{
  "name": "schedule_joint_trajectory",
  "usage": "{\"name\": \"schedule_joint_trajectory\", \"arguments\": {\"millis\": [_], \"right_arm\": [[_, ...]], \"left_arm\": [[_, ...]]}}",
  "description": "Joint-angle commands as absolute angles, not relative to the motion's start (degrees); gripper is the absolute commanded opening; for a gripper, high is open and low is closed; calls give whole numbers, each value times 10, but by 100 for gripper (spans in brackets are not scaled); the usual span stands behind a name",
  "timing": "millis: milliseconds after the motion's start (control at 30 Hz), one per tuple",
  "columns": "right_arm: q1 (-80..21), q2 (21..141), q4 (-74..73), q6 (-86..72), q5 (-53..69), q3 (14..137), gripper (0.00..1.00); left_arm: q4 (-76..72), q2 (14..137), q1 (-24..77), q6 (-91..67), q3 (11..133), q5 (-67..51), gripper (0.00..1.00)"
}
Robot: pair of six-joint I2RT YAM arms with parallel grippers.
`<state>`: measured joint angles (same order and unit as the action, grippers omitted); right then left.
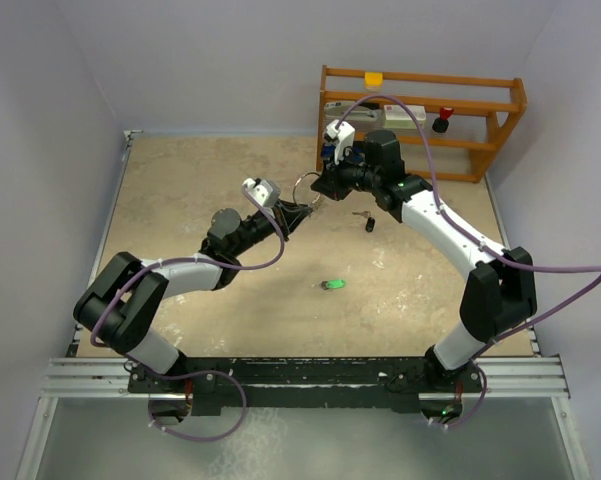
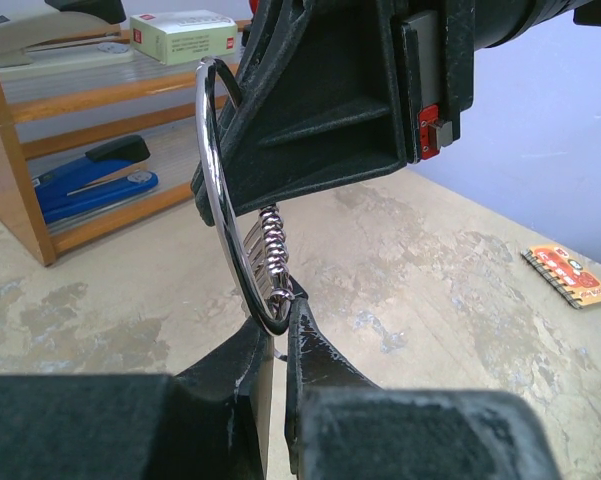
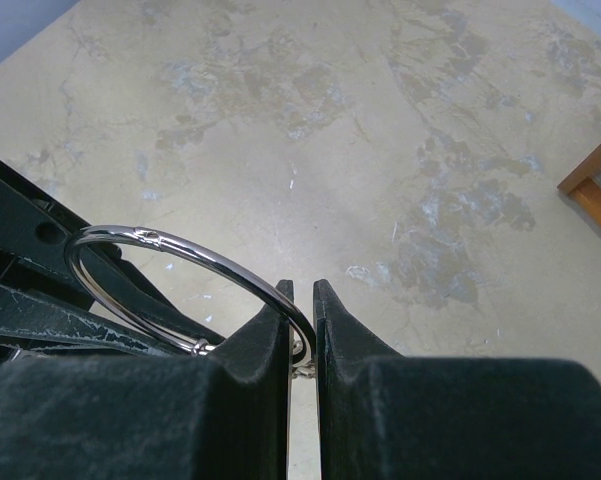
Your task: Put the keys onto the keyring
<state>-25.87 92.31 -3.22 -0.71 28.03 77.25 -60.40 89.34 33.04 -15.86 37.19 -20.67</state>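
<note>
The silver keyring (image 2: 212,190) is held up off the table between both grippers, near the middle back (image 1: 311,200). My left gripper (image 2: 280,318) is shut on its lower arc, where a stack of small silver loops (image 2: 272,250) hangs. My right gripper (image 3: 301,293) is shut on another part of the ring (image 3: 180,250); its black body (image 2: 330,100) fills the top of the left wrist view. The green-headed key (image 1: 332,285) lies on the table in front. The black-headed key (image 1: 368,222) lies just right of the grippers.
A wooden shelf (image 1: 420,120) stands at the back right, holding a blue stapler (image 2: 90,180), a green-and-white box (image 2: 180,35) and small items. An orange card (image 2: 570,277) lies on the table to the right. Grey walls close in the table.
</note>
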Motion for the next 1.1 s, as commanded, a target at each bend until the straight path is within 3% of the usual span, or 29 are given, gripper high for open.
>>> {"name": "schedule_joint_trajectory", "arguments": {"millis": [0,200,433,1067], "right_arm": [[-257,913,-21,-6,299,787,0],[-258,914,-22,-3,303,787,0],[-258,912,-22,-3,305,787,0],[-257,907,-17,8,319,782,0]], "left_arm": [[-625,883,325,-152,393,-194,0],[-623,883,325,-156,395,-195,0],[-621,884,325,-156,394,-197,11],[-633,897,326,-162,394,-210,13]]}}
